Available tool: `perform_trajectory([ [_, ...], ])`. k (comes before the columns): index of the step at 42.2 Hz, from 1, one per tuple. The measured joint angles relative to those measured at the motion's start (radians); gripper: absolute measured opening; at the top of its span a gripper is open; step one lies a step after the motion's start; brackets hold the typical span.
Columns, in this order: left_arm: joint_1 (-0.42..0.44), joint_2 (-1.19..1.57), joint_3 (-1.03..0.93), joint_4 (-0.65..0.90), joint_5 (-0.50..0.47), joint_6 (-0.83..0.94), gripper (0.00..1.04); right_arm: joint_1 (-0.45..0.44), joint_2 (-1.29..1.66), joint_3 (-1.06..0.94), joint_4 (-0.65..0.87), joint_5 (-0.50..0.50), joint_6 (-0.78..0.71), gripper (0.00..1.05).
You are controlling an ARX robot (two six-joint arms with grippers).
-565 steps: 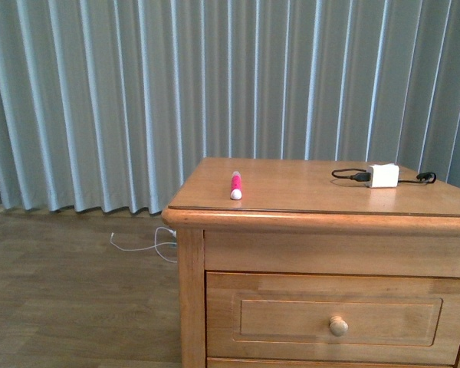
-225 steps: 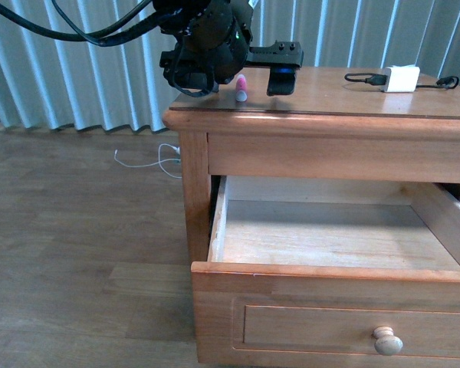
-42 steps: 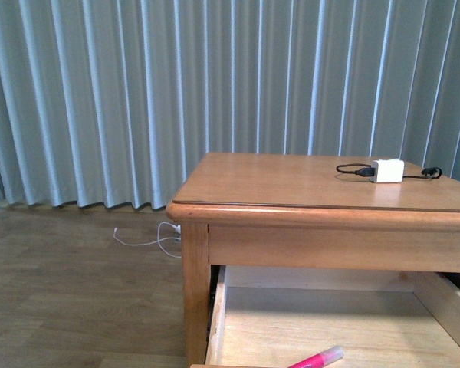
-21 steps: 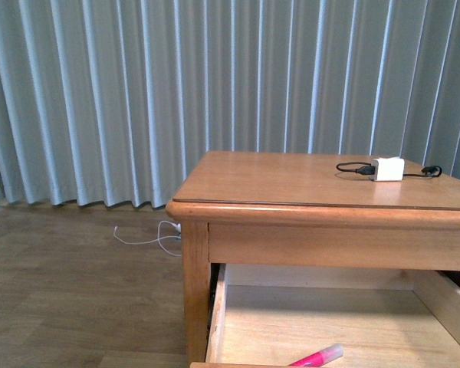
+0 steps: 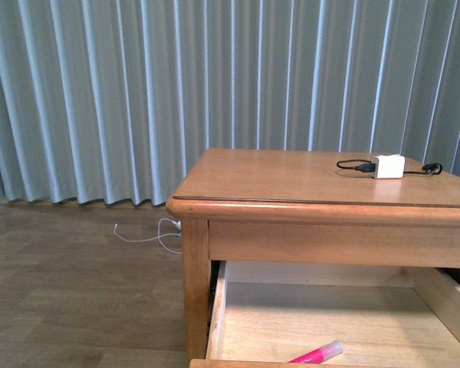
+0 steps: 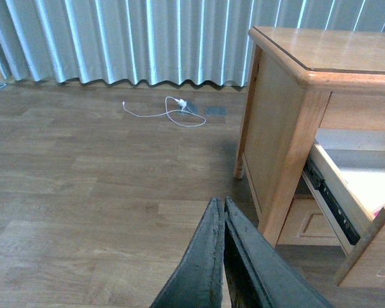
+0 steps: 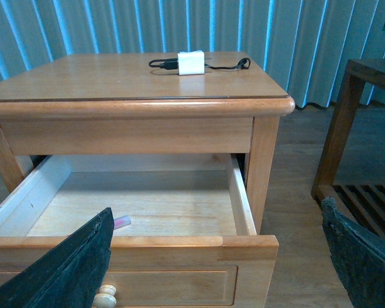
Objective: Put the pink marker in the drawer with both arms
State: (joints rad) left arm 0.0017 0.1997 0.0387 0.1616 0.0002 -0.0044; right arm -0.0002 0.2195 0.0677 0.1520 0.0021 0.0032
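Note:
The pink marker (image 5: 318, 354) lies on the pale floor of the open drawer (image 5: 216, 314), close behind its front panel. The right wrist view shows the marker (image 7: 122, 222) partly hidden by one finger. My right gripper (image 7: 218, 206) is open and wide, hanging in front of the drawer front (image 7: 179, 242), above the round knob (image 7: 104, 298), holding nothing. My left gripper (image 6: 223, 200) is shut and empty, over the wooden floor to the left of the cabinet (image 6: 279, 96), apart from the drawer's side (image 6: 333, 192). Neither arm shows in the front view.
A white charger block (image 5: 388, 165) with a black cable sits at the back right of the cabinet top (image 5: 291, 180). A white cable (image 6: 167, 110) lies on the floor by the curtain (image 5: 100, 92). A dark wooden frame (image 7: 346, 102) stands right of the cabinet.
The marker went from the cabinet top into the open drawer, and the left arm left the top. Over the last second the marker stays put; the front view shifts only slightly.

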Motion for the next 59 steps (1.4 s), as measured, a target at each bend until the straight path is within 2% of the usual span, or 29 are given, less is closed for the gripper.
perform_trajectory([
  [3,0.0,-0.045,-0.016,-0.016,0.0,0.0,0.04,0.0,0.0,0.0,0.0,0.0,0.0,0.96],
  [8,0.0,-0.174,-0.016,-0.15,0.0,0.0,0.04,0.0,0.0,0.0,0.0,0.0,0.0,0.96],
  [29,0.0,-0.195,-0.016,-0.159,0.0,0.0,0.04,0.0,0.0,0.0,-0.001,0.0,0.0,0.96],
  [31,0.0,-0.195,-0.016,-0.159,0.0,-0.001,0.05,0.003,0.01,0.011,-0.049,-0.004,-0.003,0.96],
  [34,0.0,-0.195,-0.016,-0.159,0.0,0.0,0.19,0.001,0.081,0.051,-0.201,-0.032,0.002,0.96],
  [37,0.0,-0.195,-0.016,-0.159,0.0,0.0,0.3,-0.005,0.168,0.065,-0.251,-0.067,0.004,0.96],
  [45,0.0,-0.195,-0.016,-0.159,0.0,0.0,0.6,-0.03,0.504,0.149,-0.204,-0.164,0.027,0.96],
  [50,0.0,-0.195,-0.016,-0.159,0.0,0.0,0.87,-0.013,0.824,0.274,-0.156,-0.214,0.072,0.96],
  [53,0.0,-0.195,-0.016,-0.159,0.0,0.0,1.0,0.005,0.963,0.333,-0.14,-0.209,0.097,0.96],
  [59,0.0,-0.195,-0.016,-0.159,0.0,0.0,0.99,0.043,1.137,0.419,-0.098,-0.157,0.124,0.96],
])
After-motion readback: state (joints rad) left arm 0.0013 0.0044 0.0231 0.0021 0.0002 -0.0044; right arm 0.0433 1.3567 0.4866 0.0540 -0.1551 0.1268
